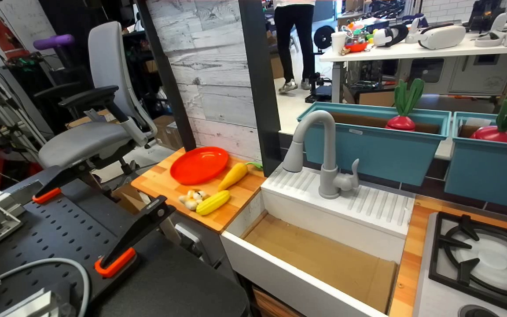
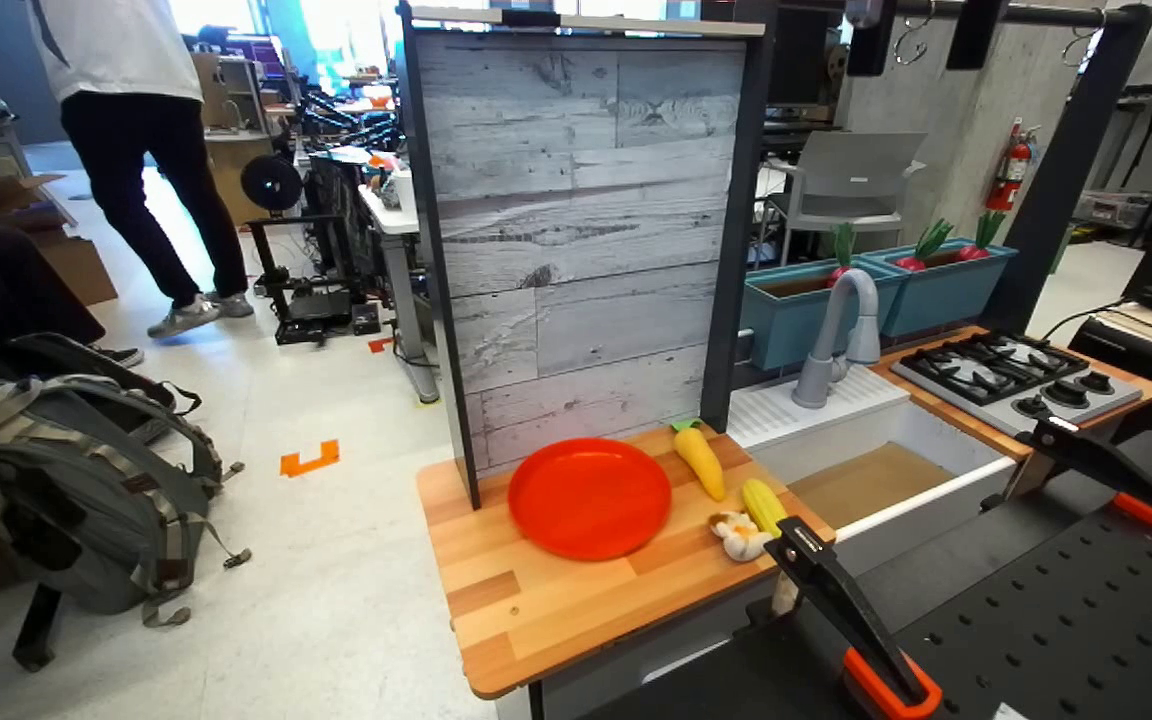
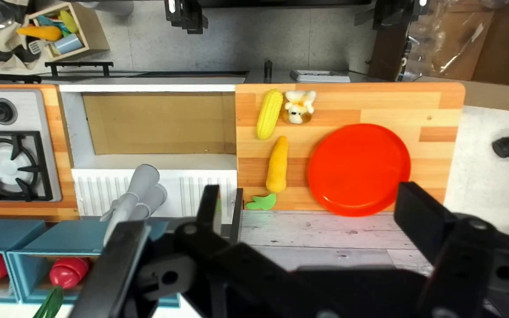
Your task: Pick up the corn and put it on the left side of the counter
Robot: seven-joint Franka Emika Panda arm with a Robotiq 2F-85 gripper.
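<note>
The corn (image 3: pixel 270 114) is a small bright-yellow cob lying on the wooden counter (image 3: pixel 431 106), near the sink-side edge in the wrist view. It also lies there in both exterior views (image 1: pixel 213 203) (image 2: pixel 763 507), beside a pale whitish lump (image 3: pixel 299 106). The counter also shows in an exterior view (image 2: pixel 576 610). My gripper (image 3: pixel 308 191) is open, its black fingers wide apart with nothing between them. It hangs high above the scene, and the corn lies beyond the fingertips in the wrist view. The gripper shows only at the top edge of the second exterior view.
A red plate (image 3: pixel 360 170) and a longer orange-yellow piece (image 3: pixel 277 165) with a green top lie on the counter. A white sink (image 1: pixel 324 220) with a grey faucet (image 1: pixel 326 149) adjoins it. An upright whitewashed panel (image 2: pixel 586 220) stands along the counter's back edge. Clamps (image 2: pixel 856 610) stand near the front.
</note>
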